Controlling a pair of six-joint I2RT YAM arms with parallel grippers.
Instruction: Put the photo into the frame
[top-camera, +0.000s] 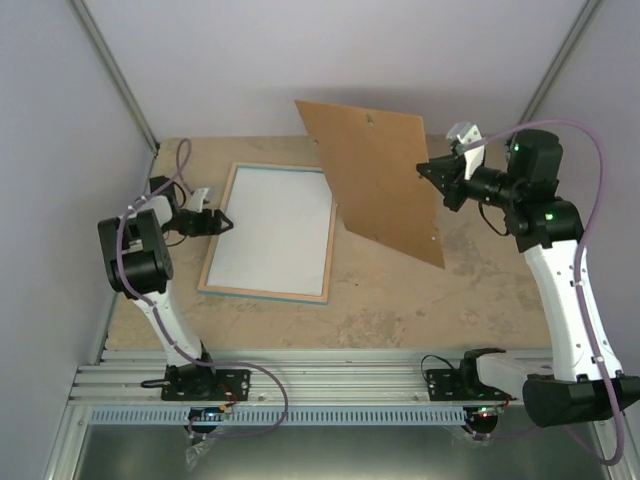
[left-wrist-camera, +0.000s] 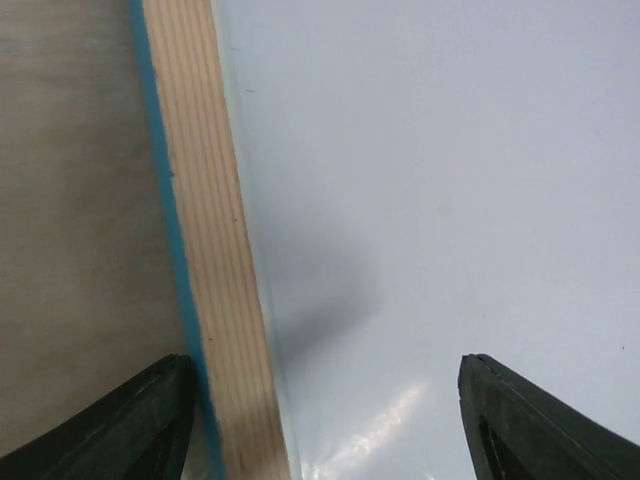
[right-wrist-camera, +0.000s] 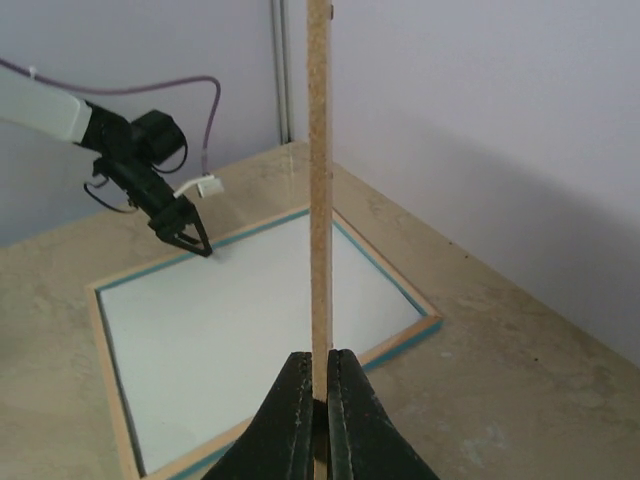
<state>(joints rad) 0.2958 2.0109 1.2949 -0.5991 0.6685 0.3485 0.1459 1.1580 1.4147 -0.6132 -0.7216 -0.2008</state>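
Pinched shut on the edge of the brown backing board, the right gripper holds it raised over the table, while the left gripper, jaws apart and empty, straddles a wooden rail of the frame lying flat there.

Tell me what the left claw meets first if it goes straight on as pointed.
Probably the frame: the open left claw straddles its left wooden rail, one finger outside, one over the white sheet inside. Its centre line seems to land on that sheet beside the rail; depth is unclear.
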